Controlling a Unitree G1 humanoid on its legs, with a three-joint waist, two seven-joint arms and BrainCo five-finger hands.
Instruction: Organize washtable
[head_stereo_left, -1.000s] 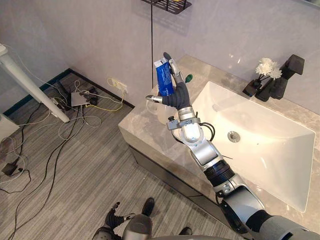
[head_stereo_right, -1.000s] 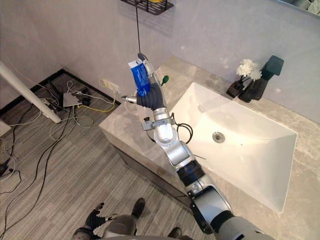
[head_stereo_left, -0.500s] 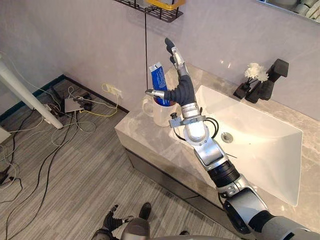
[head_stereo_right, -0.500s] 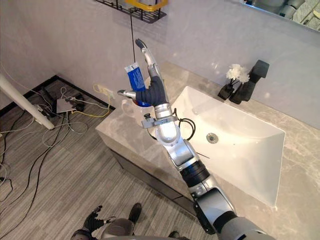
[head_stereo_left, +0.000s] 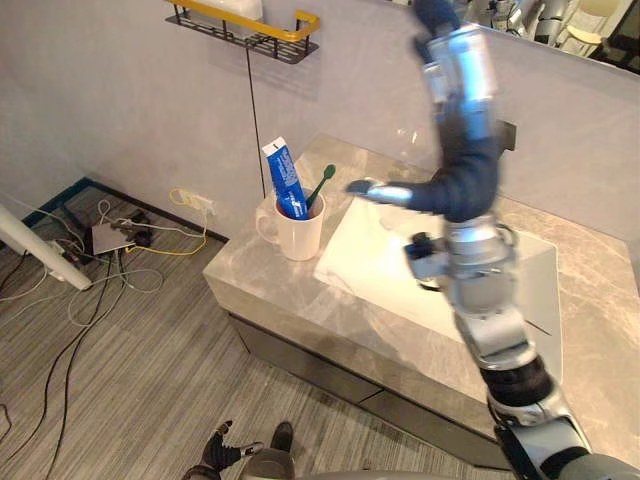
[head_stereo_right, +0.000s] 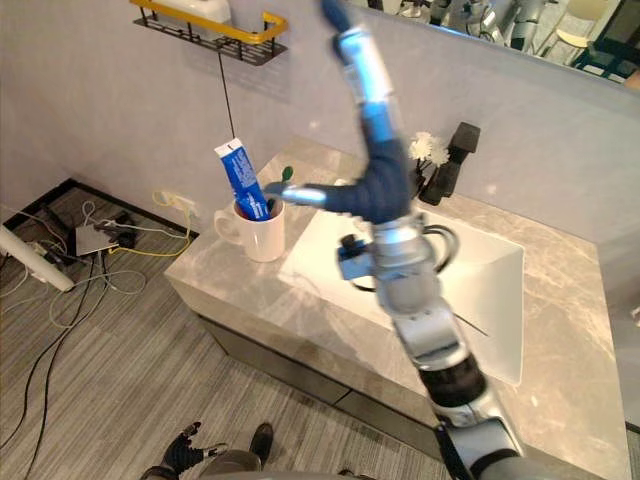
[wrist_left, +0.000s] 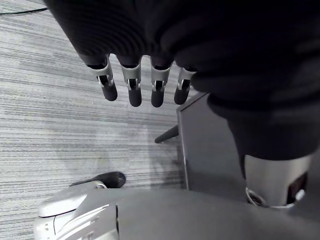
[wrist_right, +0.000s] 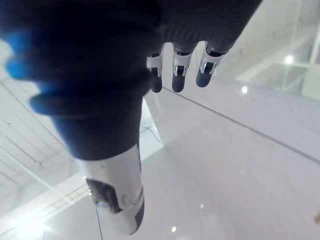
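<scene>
Right hand spread open in the air above the basin, grasping nothing; toothpaste in the mug.

I see my right hand (head_stereo_left: 462, 178) raised high on an upright forearm over the white washbasin (head_stereo_left: 372, 272). Its fingers (wrist_right: 175, 76) are straight and point up along the wall, and the thumb sticks out sideways toward the mug without touching it. The blue toothpaste tube (head_stereo_left: 284, 180) stands tilted in the white mug (head_stereo_left: 298, 234), with a green toothbrush (head_stereo_left: 321, 184) leaning beside it in the same mug. The mug sits on the marble countertop (head_stereo_left: 258, 282) just beside the basin's end, below a black wire wall shelf (head_stereo_left: 243, 28) with a yellow rail. My left hand (wrist_left: 131, 84) hangs low by the cabinet side, fingers loose and straight above the grey floor.
</scene>
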